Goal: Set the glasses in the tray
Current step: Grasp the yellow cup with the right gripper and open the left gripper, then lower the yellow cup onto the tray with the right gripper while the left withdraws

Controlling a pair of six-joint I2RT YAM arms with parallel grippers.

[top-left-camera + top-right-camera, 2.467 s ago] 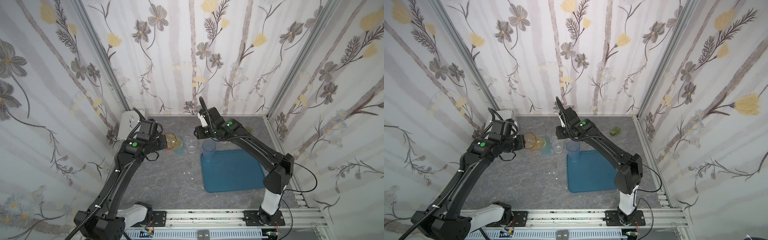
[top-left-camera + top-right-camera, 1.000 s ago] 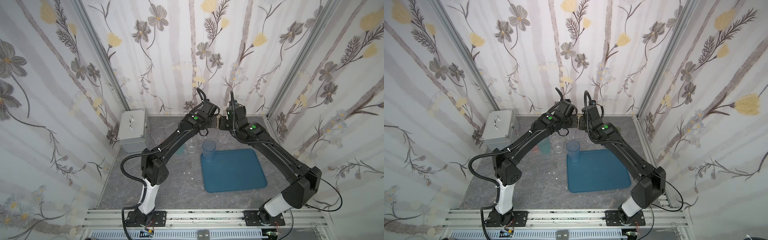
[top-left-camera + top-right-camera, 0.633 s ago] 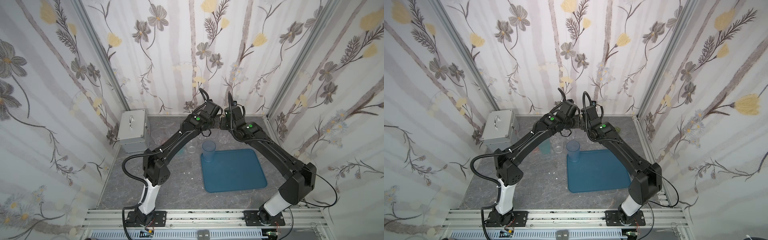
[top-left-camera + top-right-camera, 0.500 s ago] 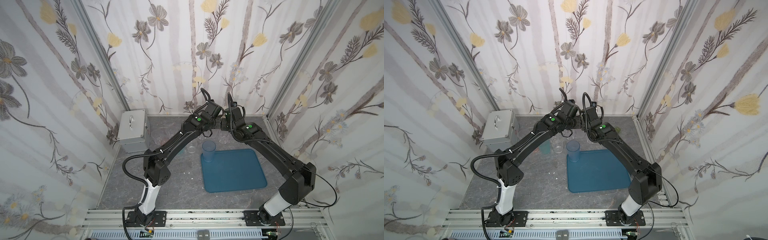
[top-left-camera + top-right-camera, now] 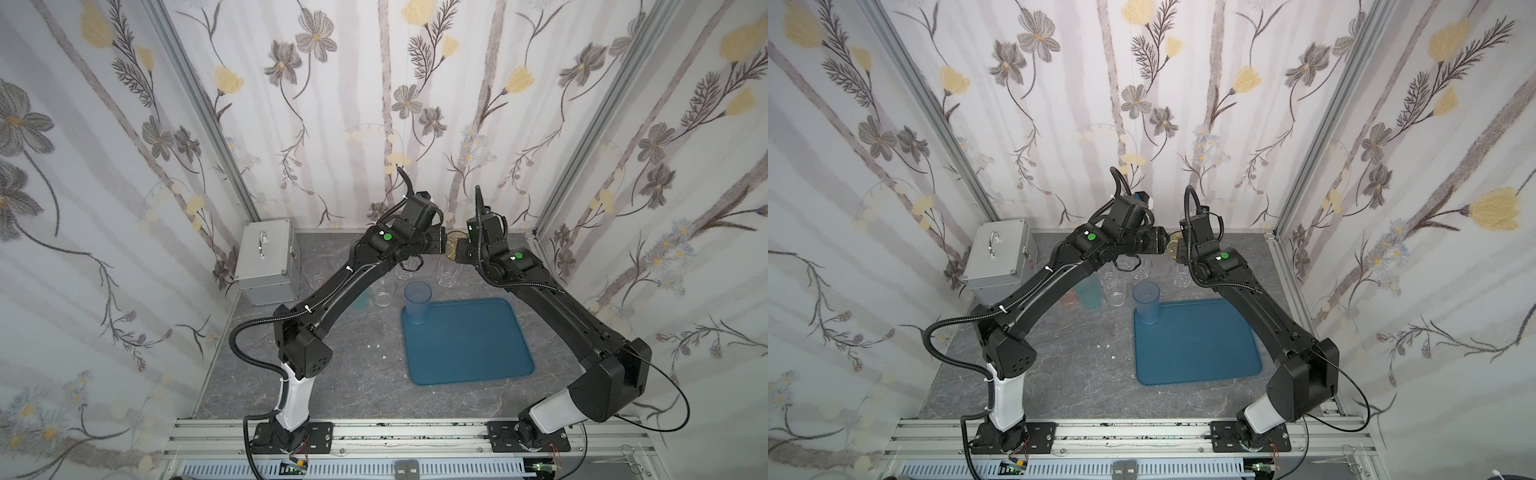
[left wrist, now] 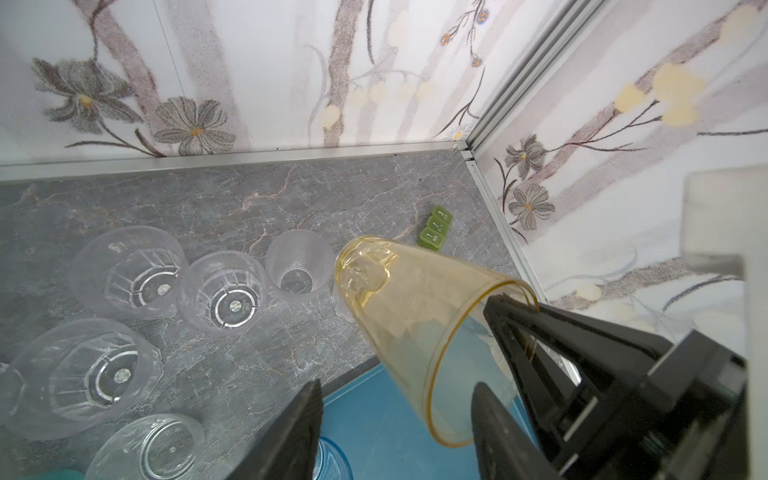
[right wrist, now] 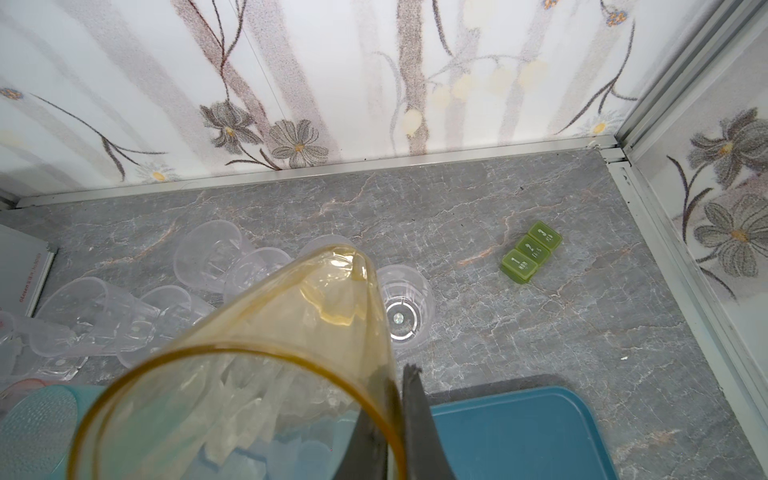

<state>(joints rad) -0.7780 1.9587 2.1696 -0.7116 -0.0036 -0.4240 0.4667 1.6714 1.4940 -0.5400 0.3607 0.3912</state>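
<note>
Both arms reach to the rear middle of the table (image 5: 353, 374) and meet nose to nose, with the yellow glass (image 5: 454, 240) in the air between them in both top views (image 5: 1173, 246).

Right gripper (image 7: 395, 374): clenched on the yellow glass (image 7: 270, 353). One finger sits inside the rim and one outside, pinching the wall at the mouth.

Left gripper (image 6: 397, 388): released. Its two fingers (image 6: 303, 428) stand apart, one on each side of the lower rim of the yellow glass (image 6: 415, 316). Whether either finger touches the rim, I cannot tell.

The yellow glass is tipped well over, with its mouth towards the grippers and its base pointing down at the rear of the table. It hangs above the clear glasses (image 6: 224, 295), behind the rear edge of the tray (image 5: 478, 357), not in it.

The tray lies flat on the right half of the table. The blue glass (image 5: 417, 301) stands upright in its rear left corner. The rest of the tray (image 5: 1200, 353) is bare.

The clear glasses stand in a cluster on the table just behind and left of the tray. The teal glass (image 5: 1088, 291) stands at the left of that cluster.

The green pill box (image 7: 532, 251) lies near the rear right corner. The silver case (image 5: 266, 259) sits at the rear left
</note>
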